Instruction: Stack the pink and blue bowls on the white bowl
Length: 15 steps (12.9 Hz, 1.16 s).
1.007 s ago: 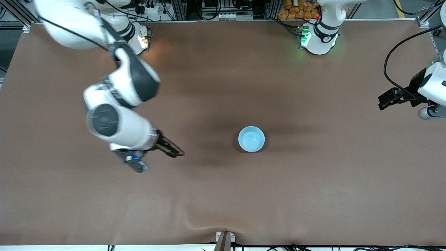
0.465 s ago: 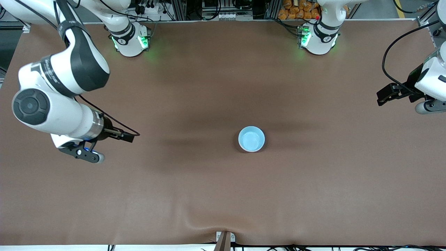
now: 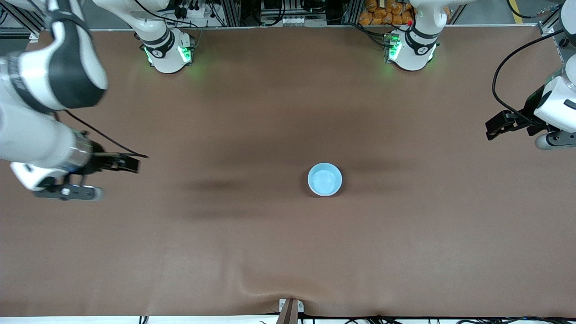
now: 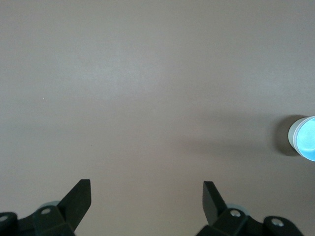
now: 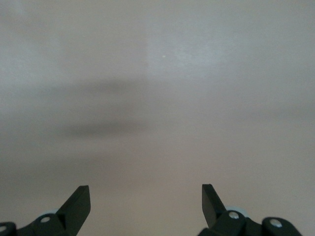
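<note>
A light blue bowl (image 3: 325,180) stands upright near the middle of the table; the left wrist view catches it at the picture's edge (image 4: 306,139). The pink bowl and the white bowl are hidden or out of view. My right gripper (image 3: 135,164) hangs open and empty over bare table at the right arm's end, well apart from the bowl; its wrist view shows the gripper (image 5: 145,194) over plain mat. My left gripper (image 3: 488,129) is open and empty over the left arm's end of the table, with bare mat showing under the gripper (image 4: 146,189).
The brown mat (image 3: 288,252) covers the whole table and has a raised wrinkle at its edge nearest the front camera. The right arm's base (image 3: 166,51) and the left arm's base (image 3: 411,49) stand along the edge farthest from the camera. A bracket (image 3: 290,310) sits at the near edge.
The right arm has swung away from the table's middle toward its own end, its gripper staying open. The left gripper drifted slightly. The blue bowl has not moved.
</note>
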### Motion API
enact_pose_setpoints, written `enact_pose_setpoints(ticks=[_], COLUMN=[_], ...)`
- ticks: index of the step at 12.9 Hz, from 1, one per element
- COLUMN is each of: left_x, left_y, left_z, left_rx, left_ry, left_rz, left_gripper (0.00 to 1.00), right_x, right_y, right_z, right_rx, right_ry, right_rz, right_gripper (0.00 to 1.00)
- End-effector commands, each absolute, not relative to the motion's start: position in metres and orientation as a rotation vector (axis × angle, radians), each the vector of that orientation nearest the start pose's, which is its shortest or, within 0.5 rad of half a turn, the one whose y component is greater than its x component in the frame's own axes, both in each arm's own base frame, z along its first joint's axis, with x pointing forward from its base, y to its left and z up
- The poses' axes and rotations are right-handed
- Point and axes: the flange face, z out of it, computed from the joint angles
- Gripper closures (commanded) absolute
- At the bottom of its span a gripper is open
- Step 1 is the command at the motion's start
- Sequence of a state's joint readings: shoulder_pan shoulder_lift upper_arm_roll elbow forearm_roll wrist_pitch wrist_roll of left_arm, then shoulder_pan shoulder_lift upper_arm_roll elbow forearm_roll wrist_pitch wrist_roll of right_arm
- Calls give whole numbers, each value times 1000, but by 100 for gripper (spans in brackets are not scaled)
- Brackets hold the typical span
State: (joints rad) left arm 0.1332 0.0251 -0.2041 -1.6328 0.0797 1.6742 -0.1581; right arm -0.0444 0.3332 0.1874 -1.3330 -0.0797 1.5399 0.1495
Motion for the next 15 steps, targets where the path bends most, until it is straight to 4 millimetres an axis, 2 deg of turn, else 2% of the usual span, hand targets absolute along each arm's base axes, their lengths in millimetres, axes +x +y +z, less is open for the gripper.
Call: enact_pose_setpoints(ticks=[1,3,4,6,8,11,12,15], left_x=[563,562,562,561,556,555,555,555], left_y=[-32,-34,-38,-47,-51,-52,-51,-50], left_z=[593,592,592,595,604,619,625,636], left_rx=[-3087,-3086,-3099,-3137,-3135,-3136,-3136,-3141], left_ry=[-99,-92,-90,-83,-74,-69,-74,-101], left_rz=[-65,-63,-62,-66,-82,-113,-111,-115], left_gripper=[0,0,0,0,0,0,0,0], right_x=[615,596,580,544,527,531,532,537], right_y=[23,-6,-14,-23,-20,-16,-16,-18], right_z=[567,587,597,610,625,649,659,670], right_rx=[-3175,-3186,-3190,-3194,-3196,-3197,-3198,-3201], right_ry=[-55,-73,-71,-48,-51,-74,-131,-263], right_rz=[150,124,106,73,34,-50,-75,-109], right_gripper=[0,0,0,0,0,0,0,0])
